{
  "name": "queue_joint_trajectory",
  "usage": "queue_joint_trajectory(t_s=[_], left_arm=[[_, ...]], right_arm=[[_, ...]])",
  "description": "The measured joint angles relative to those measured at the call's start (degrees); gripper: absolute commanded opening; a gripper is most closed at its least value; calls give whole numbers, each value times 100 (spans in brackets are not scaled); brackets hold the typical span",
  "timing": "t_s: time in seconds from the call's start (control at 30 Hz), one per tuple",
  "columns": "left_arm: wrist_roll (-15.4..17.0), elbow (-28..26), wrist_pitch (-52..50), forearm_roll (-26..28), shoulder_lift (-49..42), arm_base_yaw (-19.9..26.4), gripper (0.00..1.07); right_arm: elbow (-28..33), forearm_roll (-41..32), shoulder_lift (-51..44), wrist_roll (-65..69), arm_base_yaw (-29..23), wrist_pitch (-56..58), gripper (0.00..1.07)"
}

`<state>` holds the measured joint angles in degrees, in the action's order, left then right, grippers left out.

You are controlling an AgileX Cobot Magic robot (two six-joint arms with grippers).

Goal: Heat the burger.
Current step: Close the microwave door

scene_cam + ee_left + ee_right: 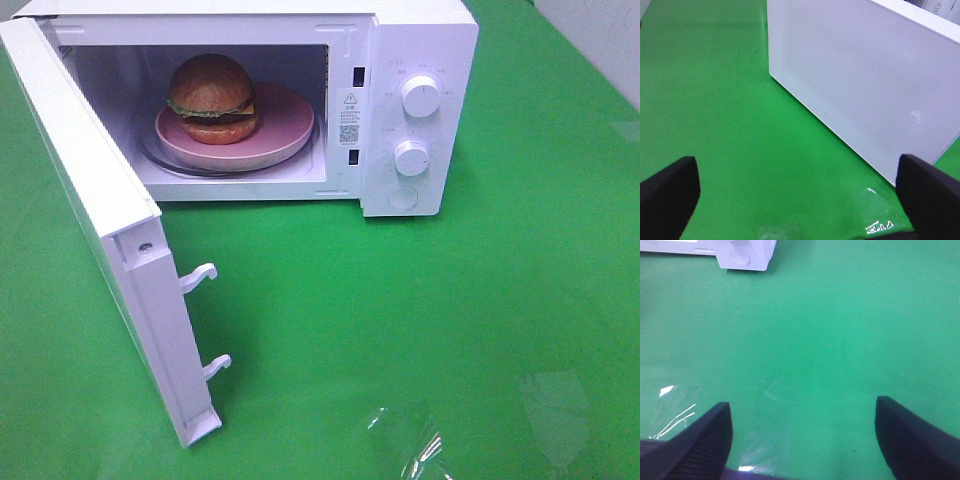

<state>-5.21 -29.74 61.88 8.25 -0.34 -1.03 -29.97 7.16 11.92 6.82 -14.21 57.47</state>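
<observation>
Resting on the plate inside the microwave, the burger sits upright toward the cavity's left side, and the door stands swung wide open. The left gripper has its jaws spread wide and holds nothing, hanging over the green table near the door's outer face. The right gripper is likewise wide open and empty, over the table well apart from the microwave's front corner.

Open door blocks left; front path to burger free.
</observation>
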Motion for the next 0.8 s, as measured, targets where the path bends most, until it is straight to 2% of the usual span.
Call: queue_joint_trajectory(t_s=[0.2, 0.43, 0.7, 0.8], left_arm=[[0, 0, 0, 0, 0, 0, 99], [0, 0, 0, 0, 0, 0, 99], [0, 0, 0, 0, 0, 0, 99], [0, 0, 0, 0, 0, 0, 99]], right_arm=[[166, -332, -716, 34, 407, -189, 76], [166, -355, -1209, 40, 453, -195, 76], [166, -355, -1215, 40, 464, -189, 76], [166, -355, -1215, 40, 630, -189, 76]])
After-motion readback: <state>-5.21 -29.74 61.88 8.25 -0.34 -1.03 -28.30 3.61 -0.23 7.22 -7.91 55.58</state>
